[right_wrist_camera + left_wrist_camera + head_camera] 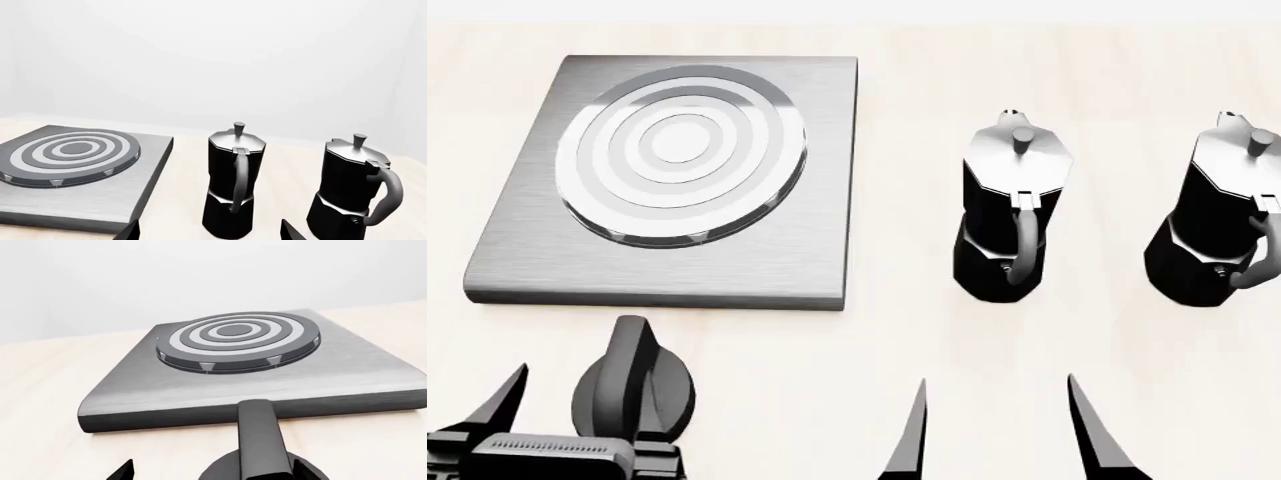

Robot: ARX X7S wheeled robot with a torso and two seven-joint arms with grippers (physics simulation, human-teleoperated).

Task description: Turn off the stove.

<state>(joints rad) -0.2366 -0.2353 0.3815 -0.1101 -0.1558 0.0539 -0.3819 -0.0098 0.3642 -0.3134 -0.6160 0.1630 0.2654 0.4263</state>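
Two moka pots stand on the pale table (908,340), right of the stove plate (827,180) and well apart from it: the nearer pot (1012,215) and the farther pot (1225,215), handles turned toward me. Neither lies between my left gripper (581,400) and the knob (634,385). The knob sits just in front of the plate's near edge, its ridge handle pointing toward the plate. The burner (681,150) of concentric rings occupies the plate's middle.

My left fingers stand apart, one tip (501,400) on the outer side of the knob, the other hidden against the knob body; I cannot tell whether either touches it. My right gripper (1001,425) hovers over bare table in front of the nearer pot, fingers apart and holding nothing.

The left wrist view shows the knob (257,440) close up, its handle reaching the plate's front wall (167,412), and the burner (237,337) raised above the plate; no pots appear there. The right wrist view shows both pots (233,185) (350,185) upright, the plate (143,195) beside them, and not the knob.
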